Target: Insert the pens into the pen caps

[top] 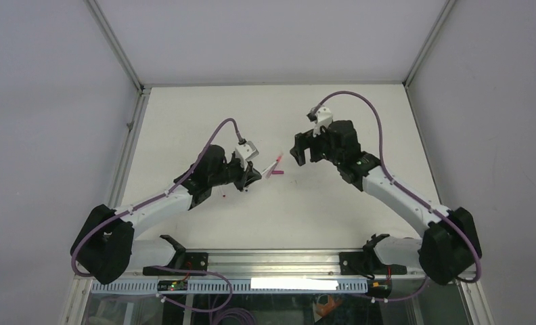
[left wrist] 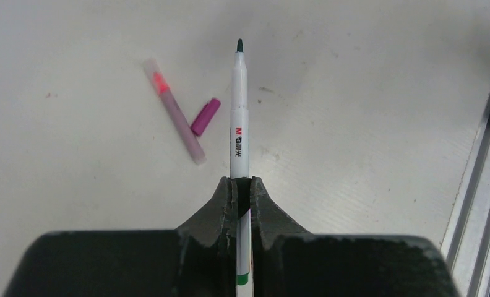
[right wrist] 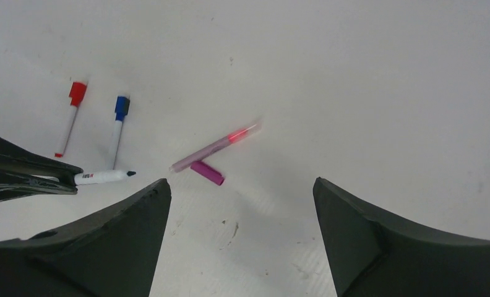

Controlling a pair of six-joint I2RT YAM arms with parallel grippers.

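Left hand [left wrist: 242,183]: closed on white pen [left wrist: 239,117], barrel pinched between both fingers, bare dark-green tip pointing away, held over tabletop [left wrist: 366,93].
Right hand [right wrist: 239,185]: wide open, nothing between fingers, hanging above pink pen and loose cap.
Pink pen [right wrist: 213,148]: flat on tabletop between the two hands, clear cap over bright pink tip.
Magenta cap [right wrist: 206,173]: loose, lying just beside pink pen's plain end; touching or not, cannot tell.
Red pen [right wrist: 69,120], blue pen [right wrist: 119,127]: white barrels, coloured block at one end, side by side on tabletop close to left hand's fingers.
In the way: tip of held white pen aimed toward pink pen's plain end, near it; magenta cap just beside that line.
Rail [left wrist: 477,185]: metal frame edge along tabletop side, right of left wrist view.
Hidden: part of white pen between left fingertips; white rear and green band visible at bottom edge.
Hard to make out: pens mere specks from top view; red and blue ones barely visible beside left arm there; colour blocks possibly caps, not certain.
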